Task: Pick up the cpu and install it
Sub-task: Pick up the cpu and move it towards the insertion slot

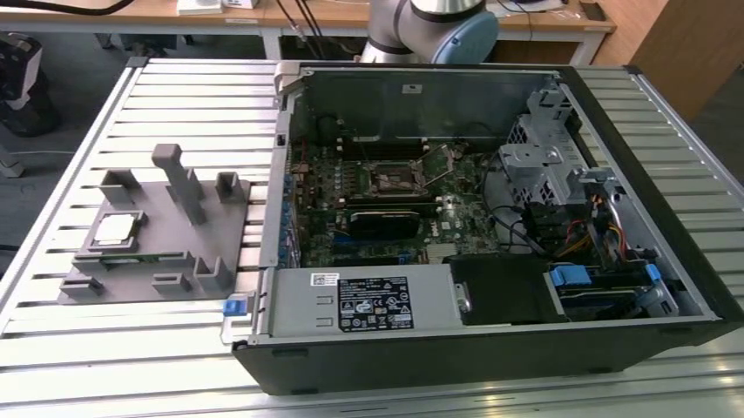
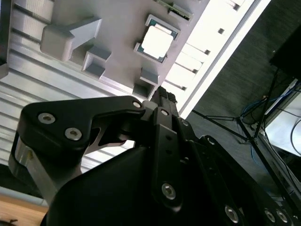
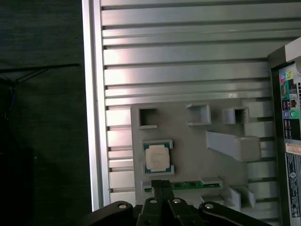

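Silver table (image 1: pixel 174 87): slatted metal. It lies under the pincer (image 3: pixel 162 184) and carries everything else.
Case (image 1: pixel 465 366): black and open, well apart from the pincer. It holds the board with its socket (image 1: pixel 388 178), a labelled power box (image 1: pixel 361 300), and a drive cage (image 1: pixel 546 170) with cables. I cannot tell if the socket frame is open.
Fixture (image 3: pixel 188 150): a grey plastic plate with blocks and pockets, directly below the pincer. One pocket holds the cpu (image 3: pixel 157 157). A slot nearer to the fingertips holds a green strip (image 3: pixel 188 186).
Pincer: narrow, with the fingertips together and nothing between them. It hovers above the fixture's edge and touches nothing.
Cpu: it lies flat in its pocket with the shiny metal top up, in both wrist views. It is just ahead of the fingertips, beyond the green strip, and apart from them.
Handling: I judge it light and stiff. The smooth top is probably slippery and the underside is delicate, so it should stay level.
Hold: the two opposite pale edges seem the best place, because the flat top gives no grip. The pocket walls stand close around it, so the fingers have little room.
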Motion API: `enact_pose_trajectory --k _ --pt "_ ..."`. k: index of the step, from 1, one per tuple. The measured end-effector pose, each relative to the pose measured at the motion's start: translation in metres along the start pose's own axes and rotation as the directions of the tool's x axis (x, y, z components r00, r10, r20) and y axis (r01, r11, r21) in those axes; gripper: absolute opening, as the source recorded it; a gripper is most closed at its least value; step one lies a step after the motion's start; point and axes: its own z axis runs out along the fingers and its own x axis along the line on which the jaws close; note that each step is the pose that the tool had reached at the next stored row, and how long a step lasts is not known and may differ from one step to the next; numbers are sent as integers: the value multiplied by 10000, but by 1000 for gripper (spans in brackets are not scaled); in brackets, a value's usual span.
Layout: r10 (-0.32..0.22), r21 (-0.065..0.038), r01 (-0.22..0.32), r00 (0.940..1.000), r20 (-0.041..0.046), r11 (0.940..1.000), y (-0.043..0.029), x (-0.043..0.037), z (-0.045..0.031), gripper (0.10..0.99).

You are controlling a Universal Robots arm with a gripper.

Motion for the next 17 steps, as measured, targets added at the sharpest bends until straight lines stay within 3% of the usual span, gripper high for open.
enact_pose_trajectory --k 5,17 --pt "-1 3 1 10000 -24 10000 -4 10 28 106" --pt "-64 -85 63 10000 -33 9999 -42 13 239 106"
